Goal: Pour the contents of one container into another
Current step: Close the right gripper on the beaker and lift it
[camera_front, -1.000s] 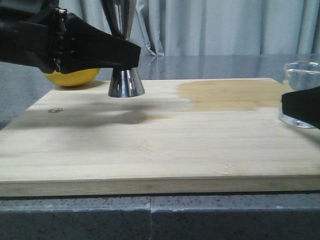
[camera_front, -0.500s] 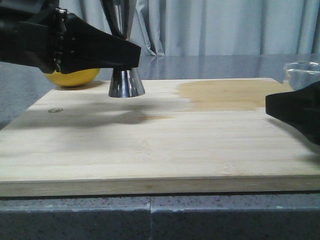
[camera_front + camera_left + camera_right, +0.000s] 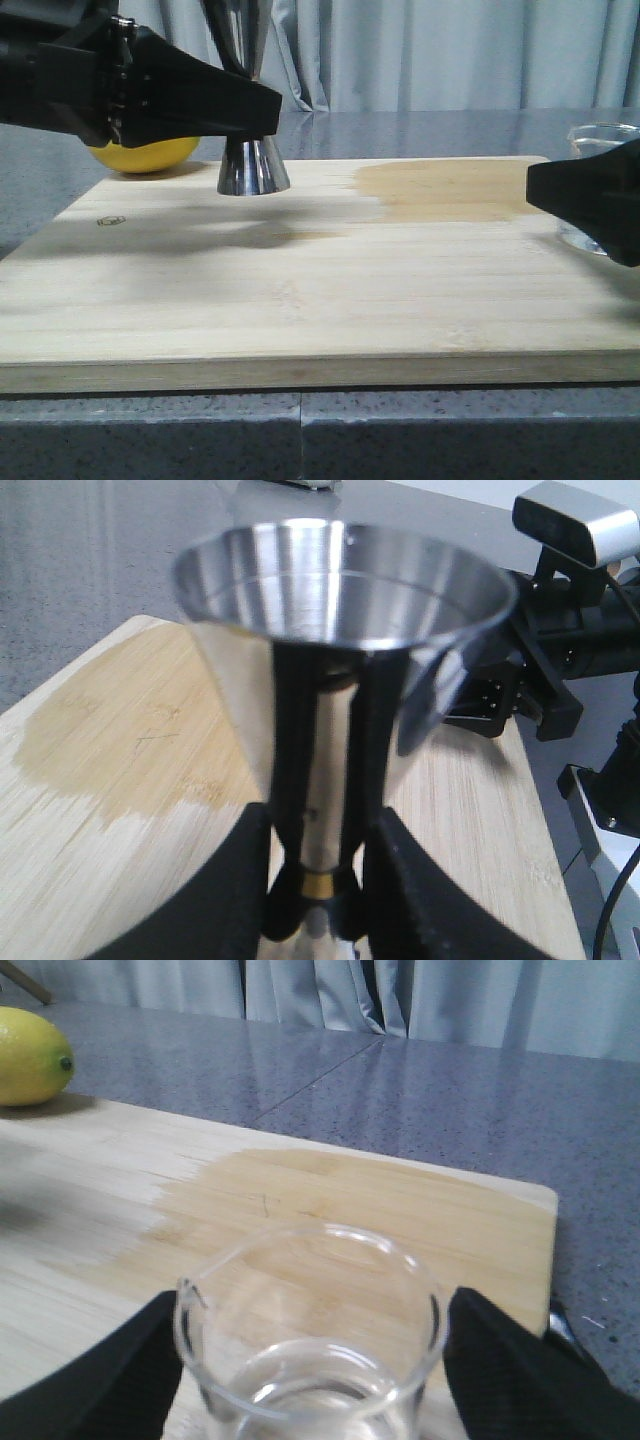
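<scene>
1. Biggest risk from here, I'd say: the beaker [image 3: 310, 1330] has liquid in it, and it needs to travel across the whole board [image 3: 300, 290] to reach the jigger [image 3: 252, 165]. Tip it early or jerk it and you just get more spill. There's already a darker wet-looking patch [image 3: 450, 190] on the wood.
2. Second worry: the jigger's mouth is fairly narrow, so a sloppy lip alignment would send the pour down the outside.
3. The left gripper [image 3: 318, 900] is clenched on the jigger's waist, right at the gold band, holding it upright above the board near the lemon [image 3: 145, 153].
4. The right gripper [image 3: 310, 1360] has a finger on each side of the beaker. It's still open, so it isn't grasping it yet.
5. The beaker is small clear glass with a pouring lip, sitting at the board's far right edge, well apart from the jigger.
</scene>
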Controlling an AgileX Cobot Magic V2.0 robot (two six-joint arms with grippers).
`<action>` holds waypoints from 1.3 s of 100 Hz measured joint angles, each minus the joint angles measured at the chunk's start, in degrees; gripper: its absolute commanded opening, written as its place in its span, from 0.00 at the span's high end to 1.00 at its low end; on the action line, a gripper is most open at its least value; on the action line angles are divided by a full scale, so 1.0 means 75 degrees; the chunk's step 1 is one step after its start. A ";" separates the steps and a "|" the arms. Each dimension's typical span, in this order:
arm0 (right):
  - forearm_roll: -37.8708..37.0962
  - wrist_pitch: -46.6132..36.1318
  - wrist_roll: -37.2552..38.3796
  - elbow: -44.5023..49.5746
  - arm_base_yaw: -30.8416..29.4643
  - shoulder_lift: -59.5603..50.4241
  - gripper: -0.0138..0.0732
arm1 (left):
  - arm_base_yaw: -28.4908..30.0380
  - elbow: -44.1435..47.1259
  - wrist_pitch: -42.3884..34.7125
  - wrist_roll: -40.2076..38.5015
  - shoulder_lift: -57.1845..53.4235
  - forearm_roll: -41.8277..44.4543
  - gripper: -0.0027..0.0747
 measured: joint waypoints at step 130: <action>0.0000 -0.0055 0.0003 0.0158 0.0000 0.0000 0.54 | 0.0000 0.0000 0.0000 0.0000 0.0000 0.0000 0.83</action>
